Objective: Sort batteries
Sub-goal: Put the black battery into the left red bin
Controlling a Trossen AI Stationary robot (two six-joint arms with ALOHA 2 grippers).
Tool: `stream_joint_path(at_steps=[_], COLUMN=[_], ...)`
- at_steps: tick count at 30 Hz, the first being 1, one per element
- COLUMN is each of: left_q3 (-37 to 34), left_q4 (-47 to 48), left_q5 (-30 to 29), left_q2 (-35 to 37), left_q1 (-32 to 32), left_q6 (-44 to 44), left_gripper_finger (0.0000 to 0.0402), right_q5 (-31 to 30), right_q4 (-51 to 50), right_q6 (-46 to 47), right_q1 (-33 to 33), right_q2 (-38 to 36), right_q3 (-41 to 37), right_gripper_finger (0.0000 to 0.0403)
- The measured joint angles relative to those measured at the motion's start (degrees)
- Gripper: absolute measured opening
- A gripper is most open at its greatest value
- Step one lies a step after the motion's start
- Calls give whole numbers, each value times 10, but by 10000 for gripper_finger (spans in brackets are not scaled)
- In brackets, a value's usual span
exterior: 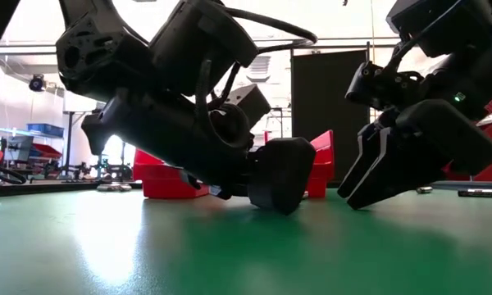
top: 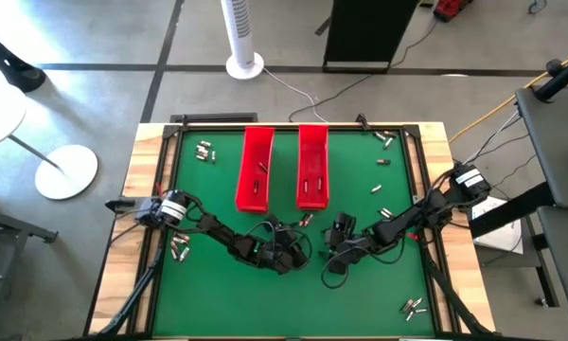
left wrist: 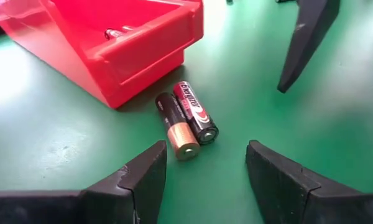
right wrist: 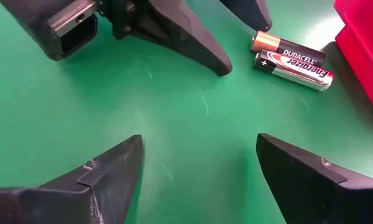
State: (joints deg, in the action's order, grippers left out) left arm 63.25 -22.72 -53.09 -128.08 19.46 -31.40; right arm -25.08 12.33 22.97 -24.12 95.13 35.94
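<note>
Green felt-like matting covers the counter point(top: 293, 294), smooth and faintly scuffed, inside a wooden frame. Two long red plastic trays point(top: 254, 170) lie side by side toward the far edge, glossy and straight-walled. Just off the near end of the right tray point(left wrist: 130, 46) rest two batteries, small smooth cylinders touching along their sides: one black with a copper end point(left wrist: 177, 126), the other black and red with a silvery end point(left wrist: 196, 112). In the left wrist view their long axes run parallel, from the tray wall toward the left gripper point(left wrist: 205, 180), with the copper and silvery ends facing it.

That gripper sits low over the matting with its matte dark, wedge-shaped jaws spread apart and holding nothing; the pair lies ahead of the gap, nearer one finger, apart from both. The right gripper point(right wrist: 199, 168) hovers close by from the other side, jaws likewise released and empty, with the pair off to one side beyond them.

More batteries point(top: 204, 151) lie scattered near the counter's corners and edges, and a few show inside the trays.
</note>
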Motion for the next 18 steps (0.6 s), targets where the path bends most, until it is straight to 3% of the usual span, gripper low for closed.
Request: stream_joint_path(at_steps=[12, 18], left_q3=[-7, -7], left_q4=[25, 26], left_q5=[15, 22], left_q2=[10, 10], left_q1=[-17, -22], left_q6=[-8, 5], left_gripper_finger=[189, 160], right_q5=[0, -1], right_q4=[0, 0], right_q6=[-3, -4], right_q1=[0, 0], right_q2=[0, 0], right_q3=[-1, -1], right_gripper_finger=[302, 312])
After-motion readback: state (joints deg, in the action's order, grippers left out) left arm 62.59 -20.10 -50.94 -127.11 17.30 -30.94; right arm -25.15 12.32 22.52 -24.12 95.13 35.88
